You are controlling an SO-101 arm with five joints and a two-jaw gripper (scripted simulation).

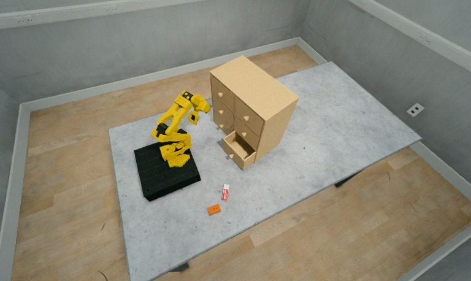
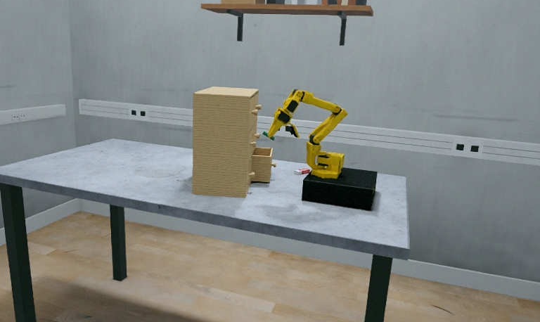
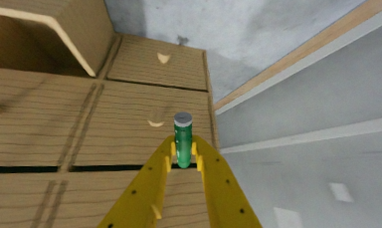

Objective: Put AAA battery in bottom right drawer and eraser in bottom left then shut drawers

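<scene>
My gripper (image 1: 209, 107) (image 2: 271, 136) (image 3: 183, 152) is shut on the green AAA battery (image 2: 265, 133) (image 3: 183, 122), whose grey end sticks out past the fingertips. It is raised in front of the chest's left column, near middle-row height. The chest (image 1: 253, 85) (image 2: 221, 143) has its bottom-row right drawer (image 1: 238, 160) (image 2: 261, 169) (image 3: 86, 26) pulled out. Part of that drawer's inside is shadowed. The bottom-row left drawer (image 3: 134, 74) looks closed. The red and white eraser (image 1: 225, 192) (image 2: 301, 171) lies on the table, clear of the gripper.
An orange block (image 1: 213, 209) lies on the table (image 1: 333, 118) (image 2: 159, 183) near the eraser. The black base (image 1: 156, 172) (image 2: 338, 193) of the arm stands in front of the chest. Wooden knobs stick out from the drawer fronts. The open drawer juts out from the right column.
</scene>
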